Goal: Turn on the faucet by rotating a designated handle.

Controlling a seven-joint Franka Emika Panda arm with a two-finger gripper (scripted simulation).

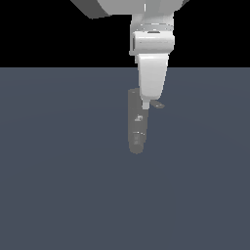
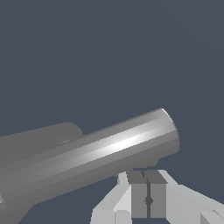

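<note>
A white robot arm is reaching down over a flat blue-grey floor. Its gripper (image 1: 145,106) is hanging at the far end of the faucet (image 1: 136,128), a dark grey rounded column lying flat, its long axis running away from the fingers toward the near edge of the exterior view. Just beside the fingertip, on the exterior view's right, a short grey stub, the handle (image 1: 157,104), is sticking out sideways from that same end of the column, crosswise to its length. Whether the fingertip is touching the handle is too small to tell.

In the wrist view the fingers (image 2: 139,197) are sitting pressed together, with only a thin seam between the pads and nothing held. A large shiny grey cylinder (image 2: 100,153) is lying right in front of them, slanting across the frame, its flat end cap just beyond the fingers. Judging from this, the coming move looks like a sideways push against the handle rather than a grasp.
</note>
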